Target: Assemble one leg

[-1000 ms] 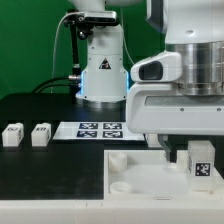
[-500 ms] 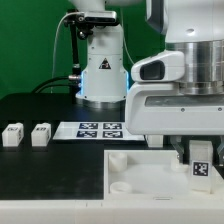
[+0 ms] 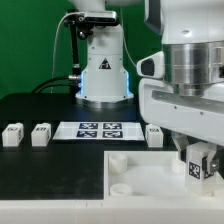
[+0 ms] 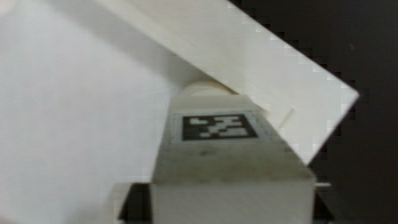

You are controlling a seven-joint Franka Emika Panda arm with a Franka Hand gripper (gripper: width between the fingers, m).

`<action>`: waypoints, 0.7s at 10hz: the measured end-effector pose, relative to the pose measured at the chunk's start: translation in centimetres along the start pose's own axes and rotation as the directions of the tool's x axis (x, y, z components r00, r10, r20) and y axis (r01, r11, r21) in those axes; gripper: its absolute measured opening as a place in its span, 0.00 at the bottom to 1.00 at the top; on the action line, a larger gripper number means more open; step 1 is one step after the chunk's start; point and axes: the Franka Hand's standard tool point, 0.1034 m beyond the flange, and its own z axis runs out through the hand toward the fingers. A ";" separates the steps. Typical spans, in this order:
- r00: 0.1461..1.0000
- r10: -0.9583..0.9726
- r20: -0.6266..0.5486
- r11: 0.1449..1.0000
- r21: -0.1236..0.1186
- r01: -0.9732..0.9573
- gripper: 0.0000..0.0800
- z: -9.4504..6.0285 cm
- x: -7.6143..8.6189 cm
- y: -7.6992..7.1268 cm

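Observation:
My gripper is shut on a leg, a small white block with a black-and-white tag on its face. It holds the leg at the right end of the large flat white panel, by a corner. In the wrist view the leg fills the space between the jaws of the gripper, with the panel behind it. Three more legs stand on the black table: two at the exterior view's left and one beside the arm.
The marker board lies behind the panel in the middle of the table. The robot base stands at the back. The panel has round corner sockets.
The gripper has turned and shifted slightly and closed on the leg. The wrist now uncovers a third loose leg behind the panel.

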 end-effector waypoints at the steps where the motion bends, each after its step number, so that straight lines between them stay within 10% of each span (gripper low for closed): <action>1: 0.978 0.207 0.022 0.978 0.009 -0.207 0.36 0.0 0.2 0.2; 5: 0.930 0.367 0.028 0.930 0.006 -0.368 0.46 0.1 0.2 0.4; 7: 0.993 0.117 0.011 0.992 0.037 -0.117 0.78 0.4 -0.2 -0.1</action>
